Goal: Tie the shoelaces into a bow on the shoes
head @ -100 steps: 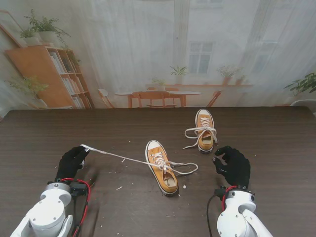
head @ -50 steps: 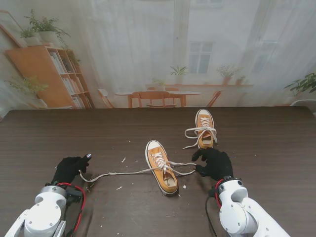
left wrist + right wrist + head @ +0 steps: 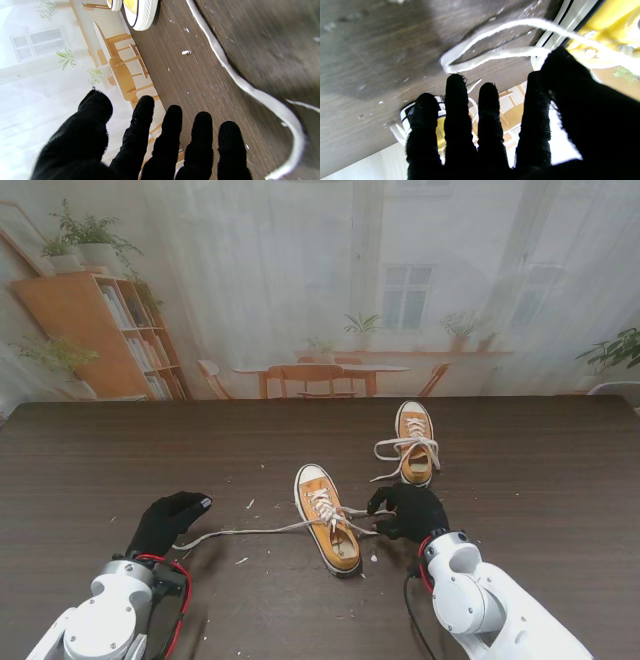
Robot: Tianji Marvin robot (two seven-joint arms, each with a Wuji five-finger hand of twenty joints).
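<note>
A: Stand view first. Where are the shoes?

B: Near shoe (image 3: 328, 519) sits mid-table (image 3: 90, 460), toe toward 11 o'clock. Far shoe (image 3: 415, 442) lies at about 1 o'clock from it, well apart, toe at 12 o'clock, with its own lace loose across the tongue.

A: And the lace on the near one?

B: Left lace (image 3: 245, 531) runs slack along the table from the eyelets toward 8 o'clock, ending near the left hand (image 3: 170, 521). Right lace loop (image 3: 368, 518) lies at 3 o'clock of the shoe, just beside the right hand (image 3: 407, 512).

A: Hand states?

B: Left hand hovers with fingers extended toward 2 o'clock; nothing in its grip from here. Right hand sits just beside the shoe's right side, fingers curled toward 9 o'clock; contact with the loop cannot be told from this view.

A: Left wrist view?

B: All five black fingertips (image 3: 172, 117) spread apart, empty. The lace (image 3: 240, 80) curves over the dark wood past them, not touching. White toe cap of the near shoe (image 3: 142, 15) shows at the frame edge. Some white flecks (image 3: 186, 52) on the table.

A: Right wrist view?

B: Four fingers (image 3: 456, 100) side by side and straight, thumb (image 3: 560, 70) apart from them. The lace loop (image 3: 480, 55) lies flat on the wood just beyond the fingertips; nothing clamped. Yellow canvas of the near shoe (image 3: 615, 22) beside the thumb; far shoe (image 3: 440, 117) partly hidden behind the fingers.
</note>
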